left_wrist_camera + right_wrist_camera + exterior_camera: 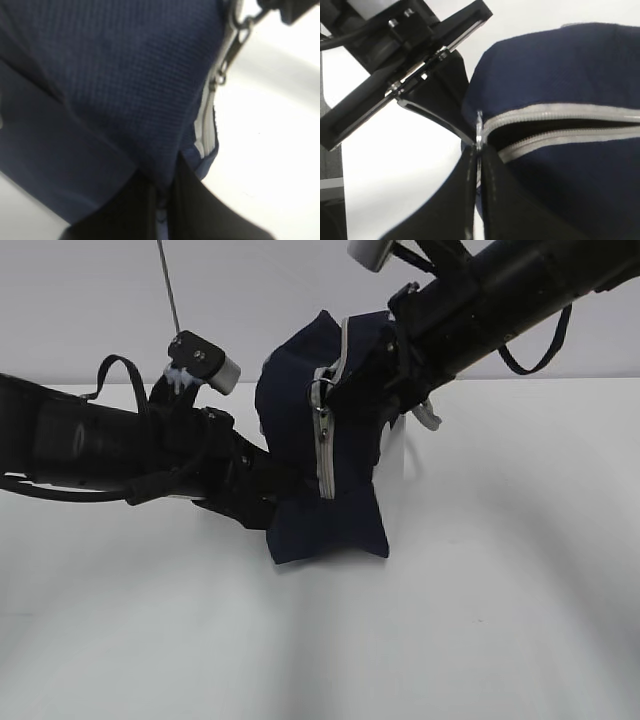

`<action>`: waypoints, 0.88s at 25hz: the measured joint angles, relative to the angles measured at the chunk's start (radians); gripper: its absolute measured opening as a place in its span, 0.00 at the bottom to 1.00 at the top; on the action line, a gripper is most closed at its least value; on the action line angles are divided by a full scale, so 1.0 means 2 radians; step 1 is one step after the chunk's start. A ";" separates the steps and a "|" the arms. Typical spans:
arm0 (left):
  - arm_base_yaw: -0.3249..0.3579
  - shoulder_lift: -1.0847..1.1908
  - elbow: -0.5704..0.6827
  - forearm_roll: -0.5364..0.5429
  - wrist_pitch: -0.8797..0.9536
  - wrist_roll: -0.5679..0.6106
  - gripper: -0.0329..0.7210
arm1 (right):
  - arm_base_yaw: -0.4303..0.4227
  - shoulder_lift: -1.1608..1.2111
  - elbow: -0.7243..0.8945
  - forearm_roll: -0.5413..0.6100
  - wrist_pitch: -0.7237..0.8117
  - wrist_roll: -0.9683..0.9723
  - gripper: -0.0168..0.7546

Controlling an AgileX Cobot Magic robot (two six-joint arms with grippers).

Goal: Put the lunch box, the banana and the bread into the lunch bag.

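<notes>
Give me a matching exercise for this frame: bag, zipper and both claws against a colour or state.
Things:
1. bag
2. zipper
3. left claw
4. right claw

States:
a. pinched shut on the zipper's pull ring
b. navy blue, stood on end
c. partly open
d. shut on the bag's fabric

Pairs: 1-b, 2-c, 3-d, 4-a

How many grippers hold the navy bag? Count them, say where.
2. The left gripper pinches the navy-blue fabric lunch bag low on its left side; the right gripper pinches the pull ring of its partly open grey zipper strip. No others in view.
</notes>
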 joint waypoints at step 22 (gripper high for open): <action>0.000 0.000 -0.001 0.000 -0.001 -0.010 0.06 | 0.000 0.000 -0.053 0.000 -0.050 0.023 0.00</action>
